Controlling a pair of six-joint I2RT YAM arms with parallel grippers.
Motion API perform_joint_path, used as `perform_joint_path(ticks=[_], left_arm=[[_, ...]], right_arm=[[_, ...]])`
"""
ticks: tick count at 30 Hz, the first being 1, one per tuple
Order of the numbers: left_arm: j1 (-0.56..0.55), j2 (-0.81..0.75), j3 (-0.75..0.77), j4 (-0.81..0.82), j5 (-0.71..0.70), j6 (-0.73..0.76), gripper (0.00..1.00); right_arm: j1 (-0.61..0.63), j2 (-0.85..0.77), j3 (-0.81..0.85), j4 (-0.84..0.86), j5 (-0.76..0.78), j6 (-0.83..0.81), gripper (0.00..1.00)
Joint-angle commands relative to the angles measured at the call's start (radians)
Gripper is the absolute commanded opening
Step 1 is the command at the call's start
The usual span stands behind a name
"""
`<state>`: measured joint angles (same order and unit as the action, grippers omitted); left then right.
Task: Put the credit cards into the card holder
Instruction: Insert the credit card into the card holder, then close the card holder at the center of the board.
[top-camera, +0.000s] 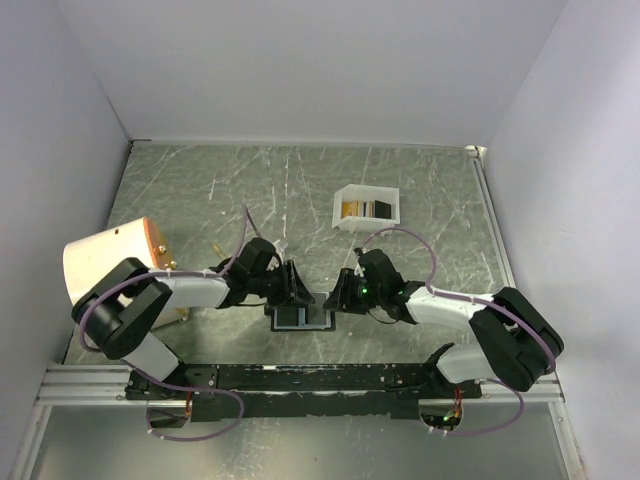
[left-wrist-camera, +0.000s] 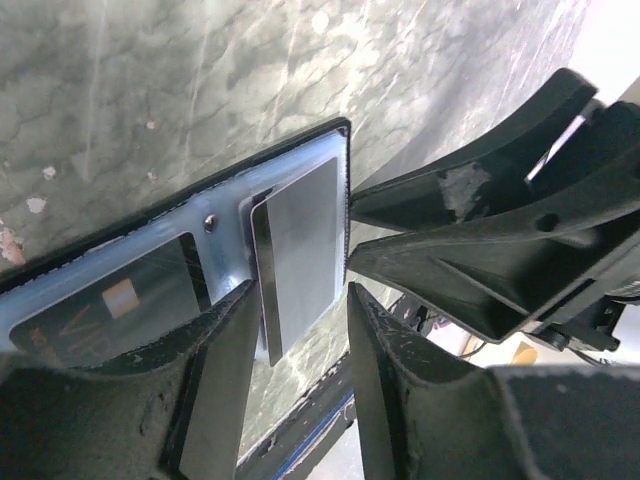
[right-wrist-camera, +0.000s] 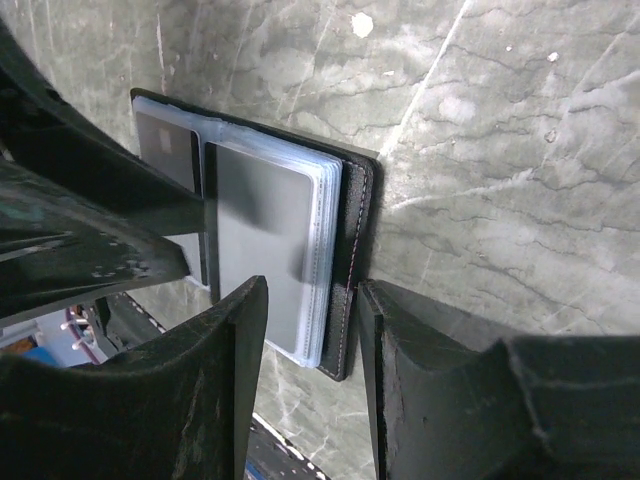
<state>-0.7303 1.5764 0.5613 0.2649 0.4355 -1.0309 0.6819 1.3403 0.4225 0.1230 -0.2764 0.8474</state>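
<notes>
The card holder (top-camera: 300, 319) lies open on the table between both grippers, black outside and pale blue inside (left-wrist-camera: 225, 225). A dark card with gold print (left-wrist-camera: 120, 310) sits in its left pocket. A grey card (left-wrist-camera: 300, 240) sticks partway out of the pocket beside it. My left gripper (left-wrist-camera: 300, 300) is open, its fingers either side of that card's free end without pinching it. My right gripper (right-wrist-camera: 312, 290) is open over the holder's right edge (right-wrist-camera: 350, 250), one finger against the black cover. More credit cards (top-camera: 362, 208), gold and dark, lie in a white box.
The white box (top-camera: 385, 200) stands at the back, right of centre. A tan rounded object (top-camera: 105, 262) sits at the left edge by the left arm. Black base rails (top-camera: 320, 378) run along the near edge, close in front of the holder.
</notes>
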Motion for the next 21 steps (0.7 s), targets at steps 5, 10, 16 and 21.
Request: perform_joint_path(ticks=[5, 10, 16, 21], left_arm=[[-0.004, -0.119, 0.11, -0.294, -0.18, 0.106, 0.54], [-0.004, -0.191, 0.135, -0.45, -0.311, 0.157, 0.59], [-0.004, -0.265, 0.138, -0.615, -0.441, 0.181, 0.63], [-0.004, -0.267, 0.123, -0.645, -0.471, 0.192, 0.68]], right_arm=[[0.003, -0.021, 0.019, -0.039, 0.032, -0.028, 0.41], [0.002, -0.026, 0.014, -0.036, 0.032, -0.027, 0.41], [0.004, -0.028, 0.015, -0.036, 0.023, -0.022, 0.41], [0.002, -0.032, 0.022, -0.042, 0.029, -0.021, 0.44]])
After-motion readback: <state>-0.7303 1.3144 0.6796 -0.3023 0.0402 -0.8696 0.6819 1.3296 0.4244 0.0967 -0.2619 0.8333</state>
